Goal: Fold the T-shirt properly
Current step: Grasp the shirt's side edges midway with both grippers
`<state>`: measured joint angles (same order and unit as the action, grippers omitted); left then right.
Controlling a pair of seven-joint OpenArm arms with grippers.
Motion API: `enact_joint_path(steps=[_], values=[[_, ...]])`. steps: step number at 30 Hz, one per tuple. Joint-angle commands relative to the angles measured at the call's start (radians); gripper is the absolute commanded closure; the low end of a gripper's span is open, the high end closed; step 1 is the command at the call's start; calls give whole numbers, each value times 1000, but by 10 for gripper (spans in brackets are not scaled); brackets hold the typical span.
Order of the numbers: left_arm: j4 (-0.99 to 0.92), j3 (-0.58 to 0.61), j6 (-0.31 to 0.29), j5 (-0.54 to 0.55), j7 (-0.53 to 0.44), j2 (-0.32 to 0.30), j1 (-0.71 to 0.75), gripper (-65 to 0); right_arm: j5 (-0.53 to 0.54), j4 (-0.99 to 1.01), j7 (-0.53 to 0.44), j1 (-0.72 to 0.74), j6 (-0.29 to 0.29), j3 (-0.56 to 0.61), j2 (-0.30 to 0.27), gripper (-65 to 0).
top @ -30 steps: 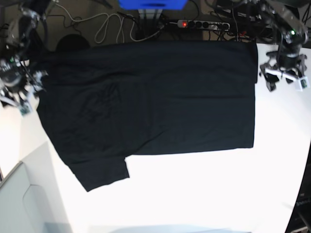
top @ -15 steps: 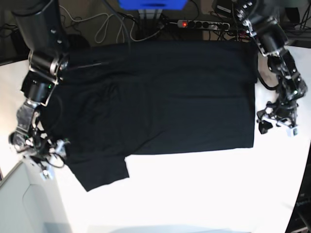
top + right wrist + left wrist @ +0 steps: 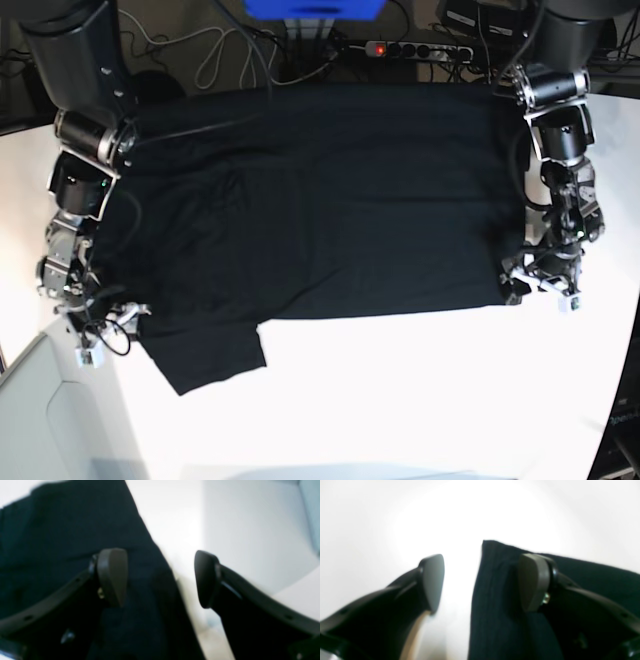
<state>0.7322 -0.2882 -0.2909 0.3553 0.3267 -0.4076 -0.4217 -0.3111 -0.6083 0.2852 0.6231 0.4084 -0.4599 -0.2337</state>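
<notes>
Both grippers' fingers (image 3: 536, 582) (image 3: 112, 577) stand wide apart, holding nothing, straddling the T-shirt's (image 3: 400, 240) edges.

Relative to the black T-shirt, the left arm (image 3: 560, 130) reaches in over its right-hand side in the base view, its gripper (image 3: 517, 290) at the near corner there, fingers spread wide. The right arm (image 3: 95, 160) angles down over the opposite side, its gripper (image 3: 130, 330) by the T-shirt's edge beside the projecting sleeve, fingers likewise apart. Both grippers point downward and hold nothing.
</notes>
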Motion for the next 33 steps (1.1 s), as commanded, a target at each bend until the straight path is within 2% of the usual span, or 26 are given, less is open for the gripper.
enact_joint_path(steps=[1,6,15,17,19,21,22,25,27,28,33], values=[[0,7,-4,9,-30,-18,-27,-442,10,15,-37,31,-21,-1,-10,-406],[-81,93,-4,11,-85,-15,-67,-442,7,124,-142,17,-84,0,-14,-406],[-144,119,-4,12,-110,8,-78,-441,7,140,-155,-18,-81,2,-10,-400],[-145,119,-4,12,-108,11,-75,-438,7,141,-155,-18,-79,2,-10,-380],[-145,119,-4,12,-105,13,-73,-434,7,141,-154,-18,-79,2,-10,-330],[-145,119,-4,11,-103,14,-72,-392,7,141,-154,-18,-79,2,-11,-272],[-147,119,-4,11,-103,14,-70,-350,7,141,-154,-18,-79,2,-11,-239],[-147,119,-4,11,-102,16,-70,-168,7,141,-154,-19,-79,2,-14,-136],[-155,119,-4,11,-102,16,-70,-12,7,141,-154,-19,-79,2,-14,-40],[-167,119,-3,11,-102,16,-72,0,7,141,-154,-19,-79,2,-14,0],[-170,119,61,20,-102,16,-72,0,8,135,-122,-19,-78,2,-14,-2]])
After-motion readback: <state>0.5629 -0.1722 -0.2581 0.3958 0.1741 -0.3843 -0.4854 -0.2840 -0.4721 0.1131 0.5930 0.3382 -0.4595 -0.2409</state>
